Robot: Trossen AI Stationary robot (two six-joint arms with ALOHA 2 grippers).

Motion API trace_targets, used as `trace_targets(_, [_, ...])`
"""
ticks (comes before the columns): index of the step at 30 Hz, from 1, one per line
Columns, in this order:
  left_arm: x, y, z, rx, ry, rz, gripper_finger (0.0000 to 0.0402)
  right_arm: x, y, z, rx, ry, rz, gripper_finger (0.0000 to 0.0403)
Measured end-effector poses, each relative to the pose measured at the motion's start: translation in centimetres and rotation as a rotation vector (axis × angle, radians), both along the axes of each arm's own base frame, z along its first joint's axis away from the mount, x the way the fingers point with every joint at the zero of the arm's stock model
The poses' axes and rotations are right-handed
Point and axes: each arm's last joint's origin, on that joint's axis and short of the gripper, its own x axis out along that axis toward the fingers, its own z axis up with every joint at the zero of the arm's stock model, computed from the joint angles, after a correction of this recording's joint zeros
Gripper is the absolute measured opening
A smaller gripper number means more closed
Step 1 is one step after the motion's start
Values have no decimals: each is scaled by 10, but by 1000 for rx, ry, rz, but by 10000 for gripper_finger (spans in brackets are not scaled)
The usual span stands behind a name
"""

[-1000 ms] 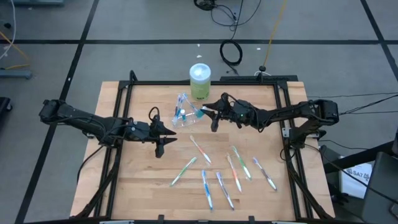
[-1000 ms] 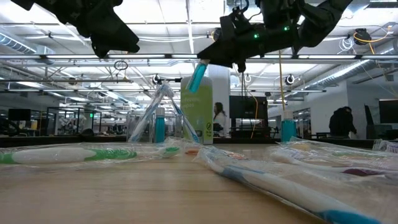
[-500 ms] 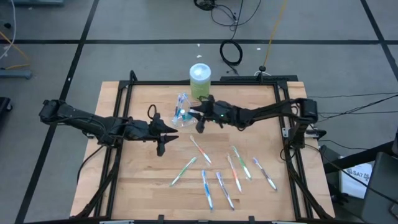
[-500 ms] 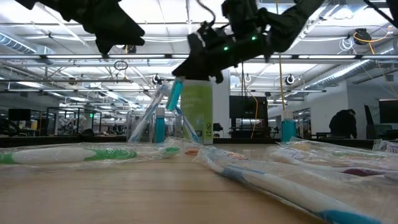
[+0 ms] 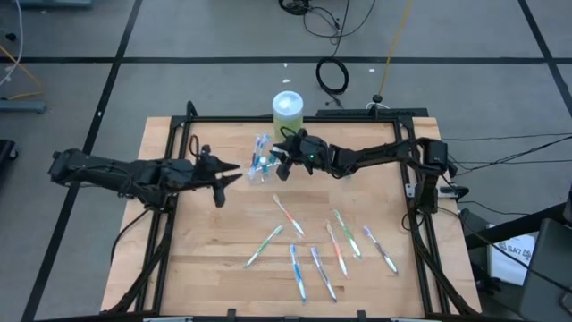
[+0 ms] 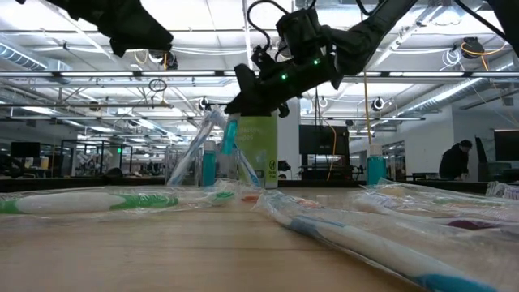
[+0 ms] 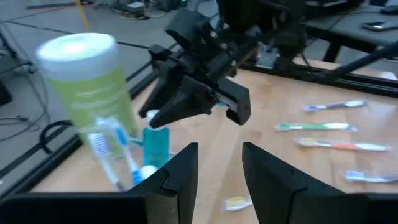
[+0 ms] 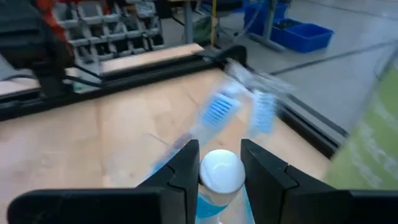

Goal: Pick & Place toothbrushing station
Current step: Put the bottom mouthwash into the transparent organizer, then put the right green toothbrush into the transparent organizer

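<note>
**Operator:** How far along are you?

**Me:** My right gripper is clamped on a white-capped teal tube, right above the clear cup, which already holds a few brushes. 7 toothbrushes lie loose toward 6 o'clock.

**Operator:** Any room?

**Me:** The green container crowds the cup at 1 o'clock. My left gripper waits at 8 o'clock, fingers apart, empty. The table is open elsewhere.
</note>
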Motion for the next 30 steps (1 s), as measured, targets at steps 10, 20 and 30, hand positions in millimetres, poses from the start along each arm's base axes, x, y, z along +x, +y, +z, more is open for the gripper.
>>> trace_targets(10, [-7,14,1,43,28,65,131,8,-5,-29,33,27,34,87])
trace_targets(20, [-8,20,-2,44,64,99,131,5,-11,-37,43,92,24,135])
trace_targets(30, [-8,19,-2,39,65,88,131,4,-11,-37,42,101,25,216])
